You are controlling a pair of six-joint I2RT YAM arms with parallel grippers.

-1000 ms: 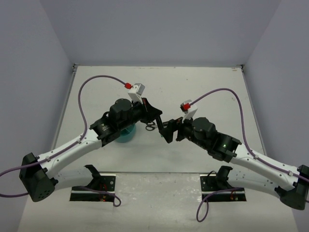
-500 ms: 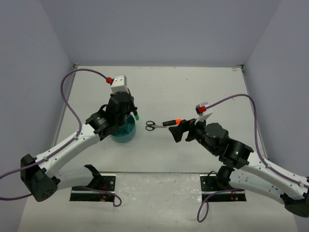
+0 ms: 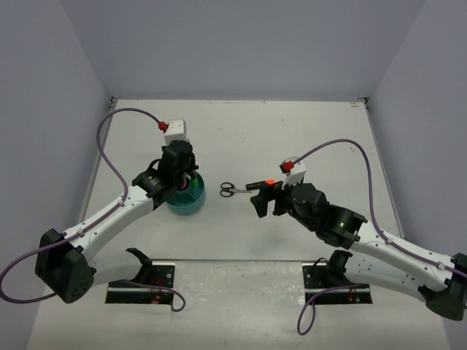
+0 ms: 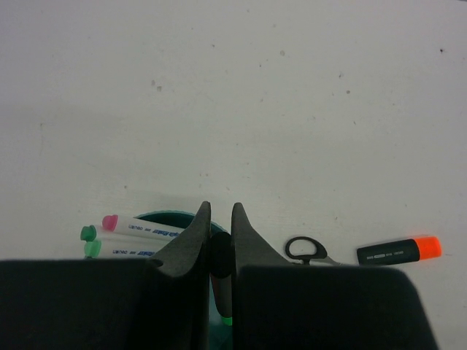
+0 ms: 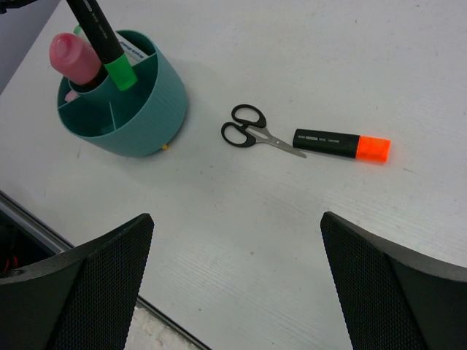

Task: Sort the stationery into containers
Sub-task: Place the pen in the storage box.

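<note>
Jaws on the left gripper (image 4: 217, 213) are pinched almost together on the black body of a green-capped highlighter (image 5: 104, 42). Those of the right gripper (image 5: 235, 219) stand spread wide, with nothing between them, above the table (image 5: 408, 65).

We see the held highlighter nearly upright, leaning a little, cap downward and inside the rim of the teal organizer (image 5: 142, 124), beside the pink tube (image 5: 71, 57). Which compartment it is over we cannot tell. To the organizer's right lie the scissors (image 5: 259, 135), handles toward the organizer and blades toward the orange-capped highlighter (image 5: 339, 142). That one lies flat on nearly the same line, cap away from the organizer. Whether the blade tips touch its black end we cannot tell.

A second ago both grippers were close together over mid-table, covering the orange-capped highlighter. Half a second ago the green cap was at the organizer's right rim; now it is over the inside. The two loose things lie where they lay half a second ago.

The held highlighter's upper end is cut off by the edge of the right wrist view. In the left wrist view we make out a dark sliver and a green tip between the fingers, an arc of rim, and white pens (image 4: 149, 227) sticking out leftward. From above, the left gripper hides part of the organizer.
</note>
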